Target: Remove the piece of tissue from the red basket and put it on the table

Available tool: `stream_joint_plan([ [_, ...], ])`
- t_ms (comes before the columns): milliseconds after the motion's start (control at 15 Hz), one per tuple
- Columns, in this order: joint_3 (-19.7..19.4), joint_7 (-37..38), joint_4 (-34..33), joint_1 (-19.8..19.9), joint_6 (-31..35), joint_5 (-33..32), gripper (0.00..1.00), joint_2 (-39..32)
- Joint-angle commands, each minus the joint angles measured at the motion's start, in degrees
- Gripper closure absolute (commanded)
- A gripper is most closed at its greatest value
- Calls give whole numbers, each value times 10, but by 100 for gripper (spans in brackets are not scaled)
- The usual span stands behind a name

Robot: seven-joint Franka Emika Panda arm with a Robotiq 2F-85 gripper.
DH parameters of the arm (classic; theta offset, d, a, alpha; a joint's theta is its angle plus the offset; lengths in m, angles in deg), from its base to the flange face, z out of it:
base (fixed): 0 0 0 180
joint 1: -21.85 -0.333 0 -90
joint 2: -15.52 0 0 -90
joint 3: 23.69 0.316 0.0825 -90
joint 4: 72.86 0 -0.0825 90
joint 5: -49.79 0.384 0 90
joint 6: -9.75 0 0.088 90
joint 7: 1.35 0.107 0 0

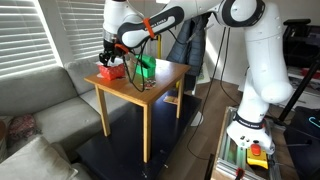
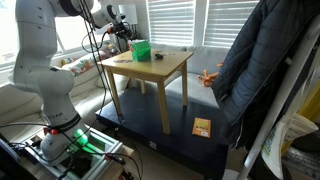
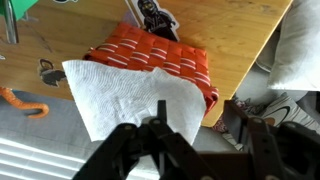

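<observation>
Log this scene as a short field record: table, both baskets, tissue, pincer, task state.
table: light wood, four slim legs
red basket: on the table, near its edge
green basket: on the table, beside the red basket
piece of tissue: white, spread open, covering part of the red basket
pincer: above the red basket, partly open and closing
task state: tissue not yet laid on the table

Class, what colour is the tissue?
White; the tissue shows best in the wrist view.
</observation>
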State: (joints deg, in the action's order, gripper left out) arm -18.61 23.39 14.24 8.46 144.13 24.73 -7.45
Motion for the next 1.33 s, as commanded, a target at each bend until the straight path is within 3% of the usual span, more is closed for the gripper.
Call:
stream_joint_plan([
  [0,-22,-8,-45,-21,-13,8,70,-27],
  [333,-32,-7,-64,-30,-37,13,100,-35],
  [800,-26,-2,-74,-34,-114,36,100,-7],
  [1267,-37,63,-31,-25,-106,8,100,102],
])
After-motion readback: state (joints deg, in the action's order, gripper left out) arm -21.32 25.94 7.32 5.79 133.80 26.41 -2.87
